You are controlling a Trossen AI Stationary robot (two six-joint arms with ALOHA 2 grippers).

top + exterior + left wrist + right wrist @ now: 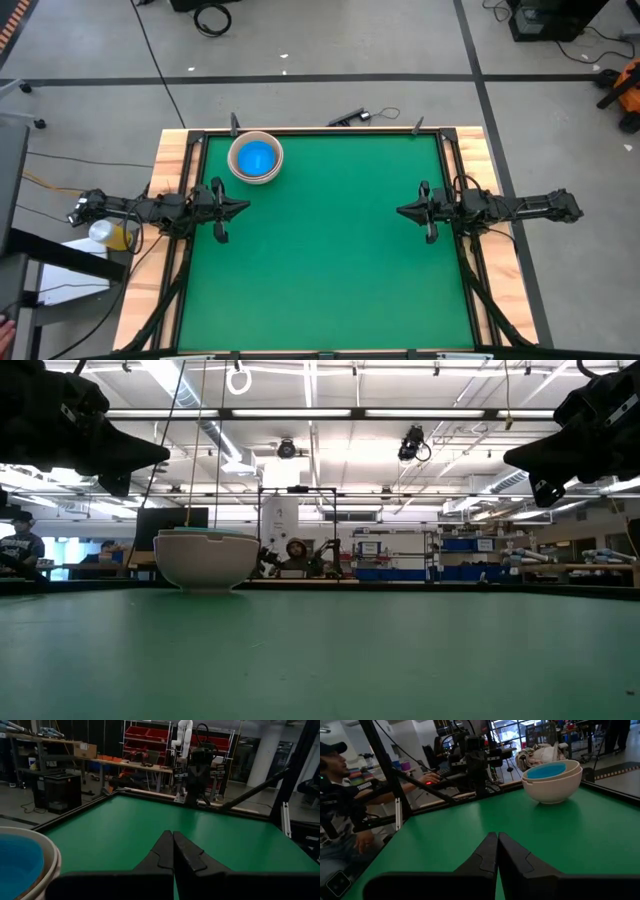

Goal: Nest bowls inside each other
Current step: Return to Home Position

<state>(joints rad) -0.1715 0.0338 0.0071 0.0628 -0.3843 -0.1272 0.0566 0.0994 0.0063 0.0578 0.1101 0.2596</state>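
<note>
The bowls (256, 158) stand as one stack on the green table near its far left corner: a bright blue bowl (546, 770) sits inside cream and white ones (552, 787), and the stack rests on its base (207, 586). My left gripper (246, 209) hovers shut at the table's left edge, just nearer than the stack. My right gripper (400, 211) hovers shut at the right edge, pointing level toward the left one. Both hold nothing.
Wooden rails and dark frame bars run round the green table (330, 260). People sit beyond the table's left side (340, 795). A dark object with a cable (352, 116) lies just past the far edge. The middle and near part of the mat are bare.
</note>
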